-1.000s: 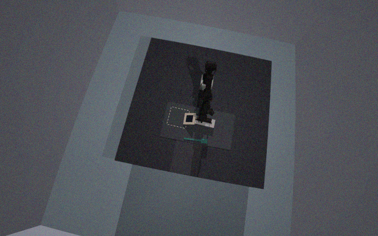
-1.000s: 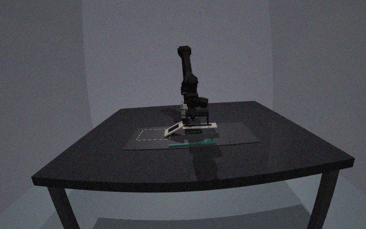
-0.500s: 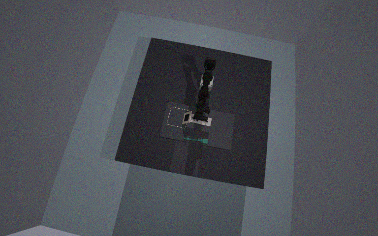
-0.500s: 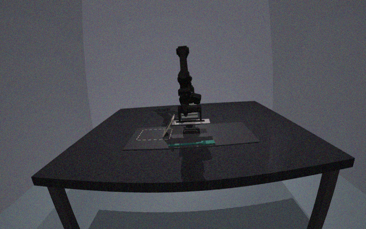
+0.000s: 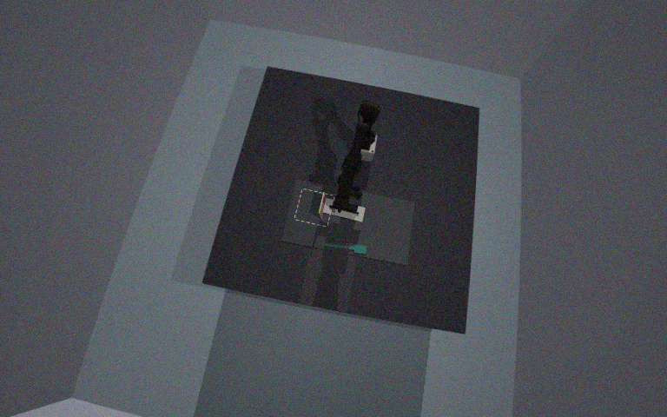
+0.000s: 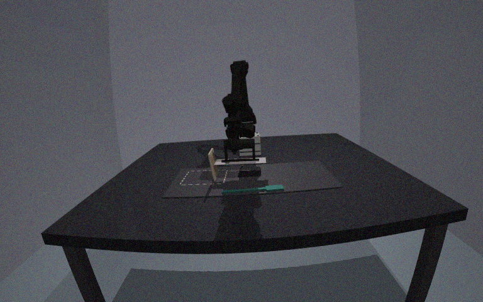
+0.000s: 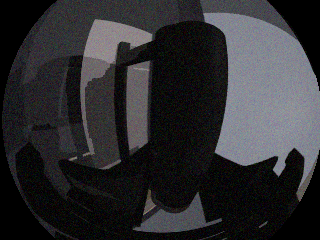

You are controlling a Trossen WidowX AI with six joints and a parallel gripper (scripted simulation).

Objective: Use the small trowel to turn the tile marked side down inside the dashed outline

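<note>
The tan tile stands tipped up on edge at the right side of the dashed outline on the grey mat. I cannot tell which way its marked face points. My gripper is shut on the small trowel, whose flat white blade is held a little above the mat, just right of the tile. The blade's left end is next to the tile; I cannot tell if they touch. In the wrist view a dark rounded shape fills the middle.
A teal tool lies flat near the mat's front edge, in front of the gripper. A white block sits by the arm's base behind it. The mat lies on a dark table.
</note>
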